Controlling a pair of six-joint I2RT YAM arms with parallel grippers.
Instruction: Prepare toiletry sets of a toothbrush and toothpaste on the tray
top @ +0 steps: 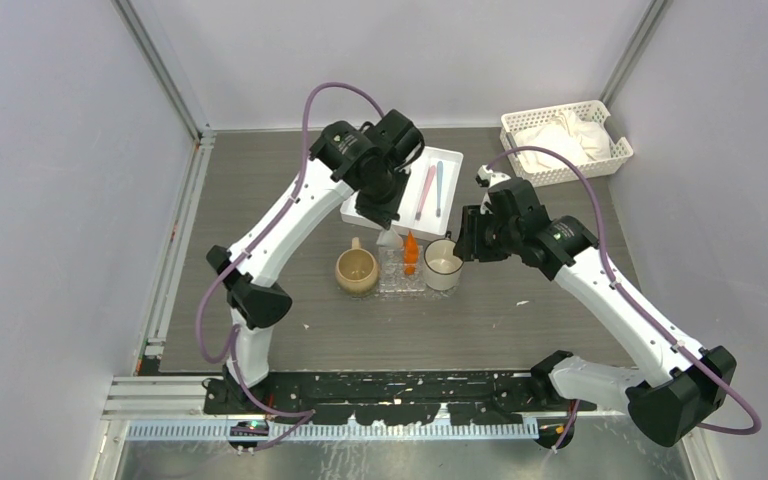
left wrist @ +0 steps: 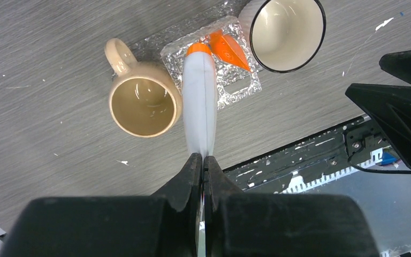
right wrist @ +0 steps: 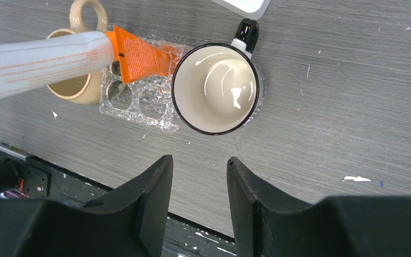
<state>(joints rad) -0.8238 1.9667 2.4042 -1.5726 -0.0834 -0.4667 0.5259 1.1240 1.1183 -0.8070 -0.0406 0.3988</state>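
Note:
My left gripper (left wrist: 203, 158) is shut on the flat end of a pale blue-grey toothpaste tube (left wrist: 199, 101). The tube hangs with its orange cap down over the clear textured tray (left wrist: 241, 88). An orange toothpaste tube (left wrist: 227, 48) stands cap-down in that tray beside it. In the top view the left gripper (top: 390, 230) holds the tube (top: 390, 241) above the tray (top: 403, 282), left of the orange tube (top: 411, 253). My right gripper (right wrist: 199, 163) is open and empty, above bare table near a white mug (right wrist: 215, 88). Pink (top: 425, 190) and blue (top: 439, 187) toothbrushes lie on the white tray.
A beige mug (top: 356, 270) stands touching the clear tray's left side. The white black-rimmed mug (top: 443, 265) stands at its right end. A white tray (top: 452, 160) lies behind. A white slotted basket (top: 565, 140) with cloth is at the back right.

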